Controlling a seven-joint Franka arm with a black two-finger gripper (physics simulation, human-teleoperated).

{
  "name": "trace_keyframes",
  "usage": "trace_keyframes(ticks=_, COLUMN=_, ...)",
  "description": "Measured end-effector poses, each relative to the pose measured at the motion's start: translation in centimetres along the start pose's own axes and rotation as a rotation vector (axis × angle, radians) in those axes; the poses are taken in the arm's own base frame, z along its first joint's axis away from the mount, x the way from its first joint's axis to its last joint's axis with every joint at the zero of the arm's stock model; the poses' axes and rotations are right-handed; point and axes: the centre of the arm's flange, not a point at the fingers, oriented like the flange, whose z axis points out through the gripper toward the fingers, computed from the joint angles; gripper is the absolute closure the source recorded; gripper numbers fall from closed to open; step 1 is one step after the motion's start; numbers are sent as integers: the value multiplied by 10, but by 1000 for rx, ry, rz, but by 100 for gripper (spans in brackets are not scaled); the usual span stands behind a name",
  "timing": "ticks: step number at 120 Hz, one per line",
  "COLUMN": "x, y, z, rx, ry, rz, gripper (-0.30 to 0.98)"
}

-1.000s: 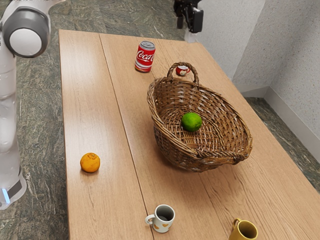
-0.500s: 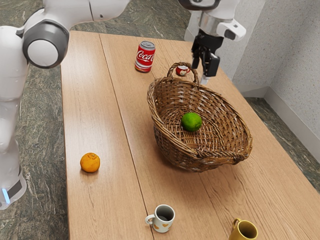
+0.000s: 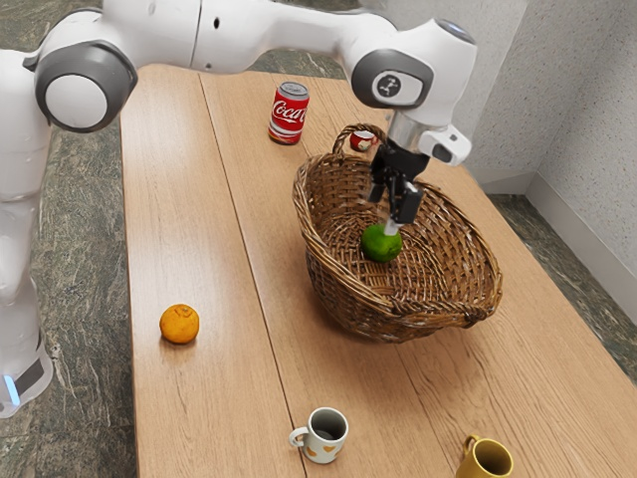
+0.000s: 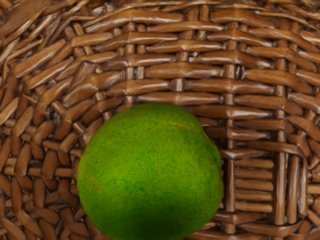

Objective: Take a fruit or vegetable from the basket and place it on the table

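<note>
- So the black gripper [image 3: 382,216] is down inside the basket, right above the lime, with its 2 jaws spread apart, nothing pinched between them. A pale tip overlaps the lime's edge in the exterior view, but I can't tell if it's actually touching.
- The lime [image 3: 376,246] sits in the basket on the woven bottom. Pretty nice looking fruit tbh: bright green, roundish but a bit lopsided, with fine pitted skin like you'd expect on citrus.
- Up close in the wrist view it's got a thin yellowish streak, a small brownish scuff, and a little bump on 1 side. The green goes much darker along part of it, glossier elsewhere.
- Basket [image 3: 348,305] is brown wicker, kinda shiny, with a low dipping rim and a looped handle [image 3: 339,142] on the side near the Coke can [image 3: 288,115].
- Just beyond that handle there's a small red and white cup [image 3: 361,141].
- Orange [image 3: 180,325] is out on the wooden table [image 3: 219,398], well apart from the basket, toward the exterior view's left.
- Then 2 mugs at that view's lower edge: a white mug [image 3: 323,435] with orangey patches and a yellow mug [image 3: 488,460], both upright.
</note>
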Motion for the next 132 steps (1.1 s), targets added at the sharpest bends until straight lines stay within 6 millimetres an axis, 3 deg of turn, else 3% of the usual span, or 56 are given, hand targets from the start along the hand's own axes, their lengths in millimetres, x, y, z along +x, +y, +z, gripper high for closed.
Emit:
trace_keyframes(ticks=106, x=18, y=-4, z=57, rx=-47, ry=-22, rz=-21, gripper=1)
trace_keyframes(ticks=132, x=18, y=-7, z=65, rx=-51, ry=-37, rz=-32, gripper=26)
